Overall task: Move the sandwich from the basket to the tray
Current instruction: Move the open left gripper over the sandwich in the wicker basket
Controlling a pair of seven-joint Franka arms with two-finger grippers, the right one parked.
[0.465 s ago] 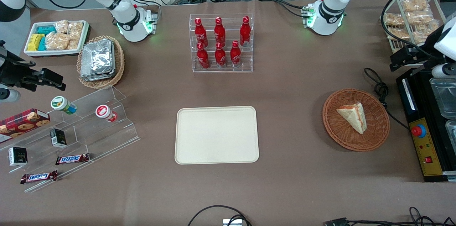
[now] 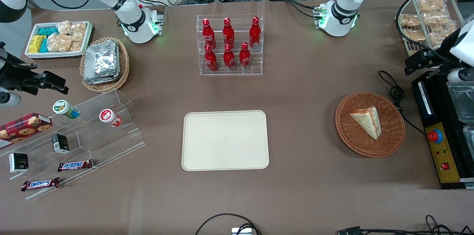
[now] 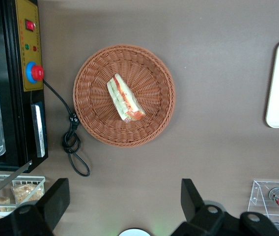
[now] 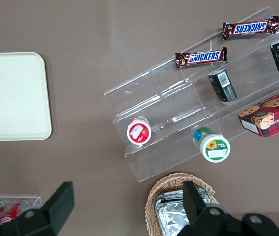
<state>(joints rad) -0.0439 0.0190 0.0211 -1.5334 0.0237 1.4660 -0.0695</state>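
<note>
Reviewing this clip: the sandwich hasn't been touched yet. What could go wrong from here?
The gripper hangs high above the table, jaws wide open, holding nothing, off to one side of the basket.

1. The sandwich is a wrapped wedge lying at an angle in the basket; jaws not aligned to it could slip off the wrap.
2. The black cable lies beside the basket and might snag during the descent.
3. The tray sits away from the basket, mid-table, so a weak grip could drop the sandwich en route.
</note>
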